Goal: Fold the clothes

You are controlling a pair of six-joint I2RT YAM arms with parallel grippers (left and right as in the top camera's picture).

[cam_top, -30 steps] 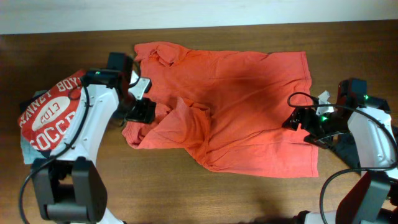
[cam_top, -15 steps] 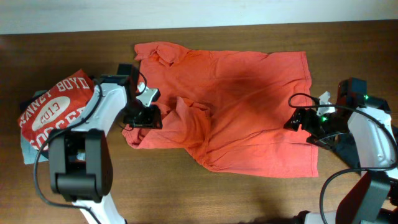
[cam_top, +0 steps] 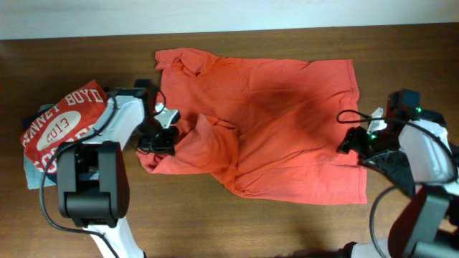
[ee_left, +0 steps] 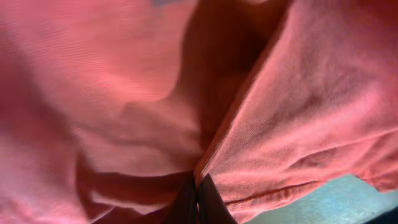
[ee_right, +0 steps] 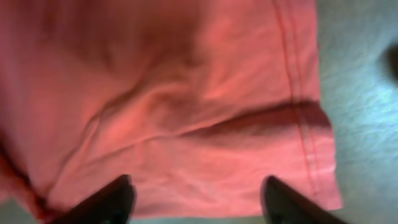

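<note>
Red tee: white print "BOYD", "13"; other letters cut off.

Beneath me lies a dark brown wooden table with a fine grain running from side to side and a dull sheen on its top. I see its wood in a wide band along the near edge, in a narrower one along the far edge, and at both far corners. Beyond the far edge runs a plain white strip of wall or floor, I cannot tell which. It shows broader at the left than at the right.
</note>
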